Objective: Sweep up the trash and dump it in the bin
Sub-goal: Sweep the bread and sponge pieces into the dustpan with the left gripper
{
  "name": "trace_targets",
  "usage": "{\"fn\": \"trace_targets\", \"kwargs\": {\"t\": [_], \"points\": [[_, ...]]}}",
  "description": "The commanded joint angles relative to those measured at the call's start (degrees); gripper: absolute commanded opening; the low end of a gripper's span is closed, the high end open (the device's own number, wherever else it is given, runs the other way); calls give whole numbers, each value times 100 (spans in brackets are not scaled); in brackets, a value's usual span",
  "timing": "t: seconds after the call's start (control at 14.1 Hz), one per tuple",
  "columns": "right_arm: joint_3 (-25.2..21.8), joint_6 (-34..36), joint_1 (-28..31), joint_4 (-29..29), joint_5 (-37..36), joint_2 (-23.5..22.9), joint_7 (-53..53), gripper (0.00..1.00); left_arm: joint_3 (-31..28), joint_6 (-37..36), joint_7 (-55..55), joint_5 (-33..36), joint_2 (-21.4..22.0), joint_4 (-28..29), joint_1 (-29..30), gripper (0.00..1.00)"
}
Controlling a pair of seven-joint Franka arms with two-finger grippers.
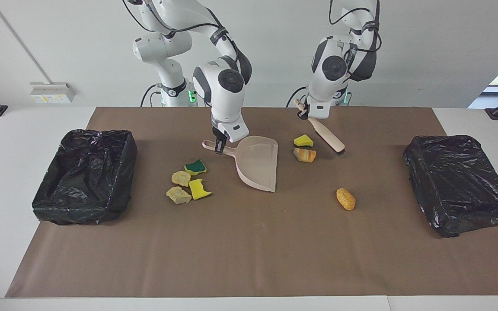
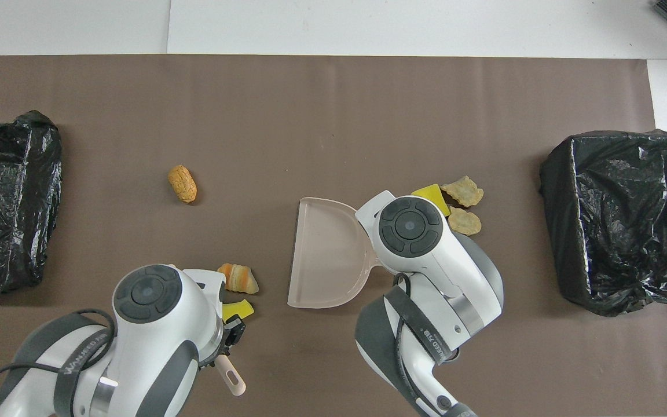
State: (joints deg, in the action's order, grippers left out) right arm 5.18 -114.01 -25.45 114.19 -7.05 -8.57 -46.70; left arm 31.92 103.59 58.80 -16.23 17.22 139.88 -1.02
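Observation:
My right gripper is shut on the handle of the pale pink dustpan, which lies flat mid-table. My left gripper is shut on the beige brush, which is tilted with its bristles at the table. A yellow sponge and an orange-brown bread chunk lie between the brush and the pan. A golden-brown chunk lies farther out. A green-topped sponge, a yellow sponge and two tan chunks cluster beside the pan, toward the right arm's end.
A bin lined with a black bag stands at the right arm's end of the brown mat. A second black-bagged bin stands at the left arm's end. In the overhead view my right arm hides the green-topped sponge.

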Motion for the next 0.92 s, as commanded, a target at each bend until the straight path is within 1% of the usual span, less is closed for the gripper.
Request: {"fn": "trace_targets", "kwargs": {"t": [0.0,0.07,0.14,0.21,0.35,0.5,0.64,0.71,0.85], "points": [[36,-183,40,191,-165,118,-182,0,288,248,264,-466,502,523,49,0],[36,-192,32,235,-191,136,-164,0,306,589,229,-503,354,523,40,0],[36,-270,49,261,-192,136,-199,0,306,1054,150,-504,47,496,49,0],[36,-332,75,314,-192,136,-373,0,306,1424,-33,-504,-373,348,58,0],[36,-333,172,340,-192,136,-533,0,289,1612,-822,-495,-1077,-125,101,0],[36,-333,190,340,-192,136,-542,0,298,1734,-1159,-399,-1562,-574,102,0],[36,-324,190,367,-192,145,-542,0,333,2015,-1860,-398,-1608,-646,5,0],[36,-315,190,367,-192,154,-516,0,411,2016,-2124,-398,-1599,-655,-108,0],[36,-237,190,376,-183,162,-472,0,429,1999,-2171,-259,-1581,-734,-328,0]]}}
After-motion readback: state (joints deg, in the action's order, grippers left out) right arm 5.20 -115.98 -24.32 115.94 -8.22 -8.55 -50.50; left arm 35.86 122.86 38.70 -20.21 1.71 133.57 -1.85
